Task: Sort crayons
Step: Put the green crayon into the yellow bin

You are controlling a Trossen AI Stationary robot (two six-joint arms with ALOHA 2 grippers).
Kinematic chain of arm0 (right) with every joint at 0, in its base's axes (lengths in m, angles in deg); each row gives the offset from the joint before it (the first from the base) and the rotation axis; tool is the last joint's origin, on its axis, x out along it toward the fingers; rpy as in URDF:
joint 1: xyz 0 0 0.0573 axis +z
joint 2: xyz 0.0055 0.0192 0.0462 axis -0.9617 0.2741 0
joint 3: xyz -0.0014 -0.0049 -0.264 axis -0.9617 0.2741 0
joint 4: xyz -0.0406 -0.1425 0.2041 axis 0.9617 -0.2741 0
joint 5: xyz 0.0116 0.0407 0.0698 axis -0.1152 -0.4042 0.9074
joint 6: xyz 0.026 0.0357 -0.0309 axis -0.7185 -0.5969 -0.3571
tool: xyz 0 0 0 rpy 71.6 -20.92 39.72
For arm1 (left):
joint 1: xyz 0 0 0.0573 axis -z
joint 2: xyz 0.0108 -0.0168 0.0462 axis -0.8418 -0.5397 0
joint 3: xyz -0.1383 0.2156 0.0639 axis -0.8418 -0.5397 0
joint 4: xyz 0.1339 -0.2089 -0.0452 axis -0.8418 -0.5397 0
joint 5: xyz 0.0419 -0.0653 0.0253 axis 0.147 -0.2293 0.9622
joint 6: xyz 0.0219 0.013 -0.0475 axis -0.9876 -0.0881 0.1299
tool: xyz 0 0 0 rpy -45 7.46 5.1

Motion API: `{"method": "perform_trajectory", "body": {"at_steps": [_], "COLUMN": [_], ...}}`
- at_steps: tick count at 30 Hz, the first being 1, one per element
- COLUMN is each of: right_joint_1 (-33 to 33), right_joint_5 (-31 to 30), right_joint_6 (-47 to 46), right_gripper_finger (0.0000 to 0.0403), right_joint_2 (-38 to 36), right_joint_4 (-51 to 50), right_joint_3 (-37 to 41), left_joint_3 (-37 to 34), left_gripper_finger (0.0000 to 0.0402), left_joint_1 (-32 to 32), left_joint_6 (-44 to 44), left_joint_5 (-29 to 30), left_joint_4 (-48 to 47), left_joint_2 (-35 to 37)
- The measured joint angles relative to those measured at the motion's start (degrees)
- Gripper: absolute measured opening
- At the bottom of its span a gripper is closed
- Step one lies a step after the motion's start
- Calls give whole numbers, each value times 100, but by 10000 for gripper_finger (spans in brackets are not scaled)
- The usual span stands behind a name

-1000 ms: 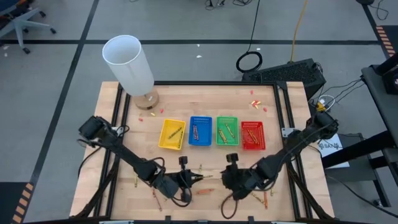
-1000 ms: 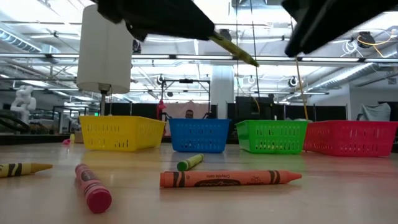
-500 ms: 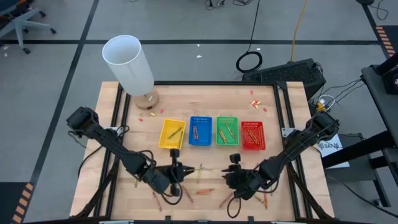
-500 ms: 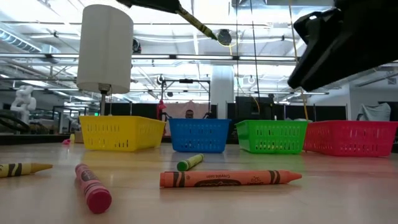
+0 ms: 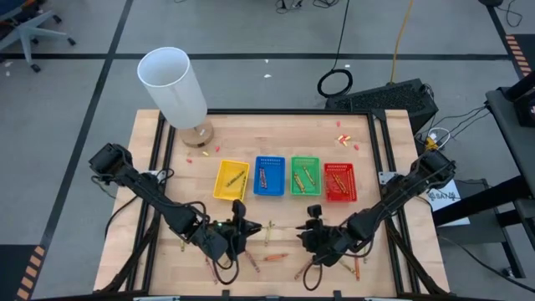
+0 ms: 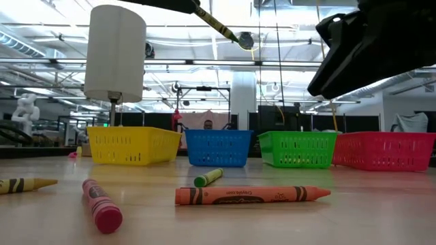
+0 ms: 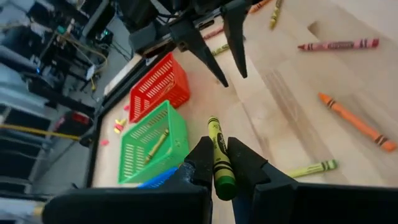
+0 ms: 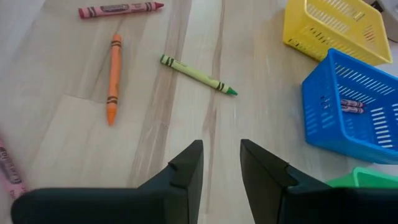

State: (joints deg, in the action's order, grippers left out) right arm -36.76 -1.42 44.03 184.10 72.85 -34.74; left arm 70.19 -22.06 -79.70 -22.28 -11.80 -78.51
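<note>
My left gripper is above the table's near middle, shut on a yellow-green crayon, which also shows high in the low view. My right gripper is open and empty just to its right, low over the wood. Loose crayons lie flat on the table: an orange one, a green one, a pink one and a yellow one. Yellow, blue, green and red trays stand in a row at mid table, each holding crayons. My left gripper pinches the crayon between its two fingers, close to the crayon's dark green end. The crayon lies along the fingers and sticks out ahead of their tips. It is lifted clear of the table and slants down toward its free end.
A white cylinder on a round wooden foot stands at the far left corner. Small red-pink scraps lie at the far right. More crayons lie along the near edge. Bare wood lies between the grippers and the trays.
My left gripper has risen with the yellow-green crayon, gone a little toward the table's left and turned somewhat, still pointing right. The crayon has gone up with it and stays clear of the table.
</note>
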Motion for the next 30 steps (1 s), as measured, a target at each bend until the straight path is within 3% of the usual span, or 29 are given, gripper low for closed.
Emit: {"method": "perform_trajectory", "body": {"at_steps": [7,20,25,30], "right_joint_1": [-78,-98,-98,-98], "right_joint_5": [2,2,4,4], "right_joint_6": [-42,-44,-46,-46], "right_gripper_finger": [93,93,93,93], "right_joint_2": [0,0,0,0], "right_joint_4": [0,7,11,11], "right_joint_3": [0,0,0,0], "left_joint_3": [0,0,0,0], "left_gripper_finger": [20,20,20,20], "left_joint_1": [0,0,0,0], "left_joint_6": [-1260,-1257,-479,1001], "left_joint_5": [2,4,2,2], "left_joint_4": [2,0,2,0], "left_joint_2": [0,0,0,0]}}
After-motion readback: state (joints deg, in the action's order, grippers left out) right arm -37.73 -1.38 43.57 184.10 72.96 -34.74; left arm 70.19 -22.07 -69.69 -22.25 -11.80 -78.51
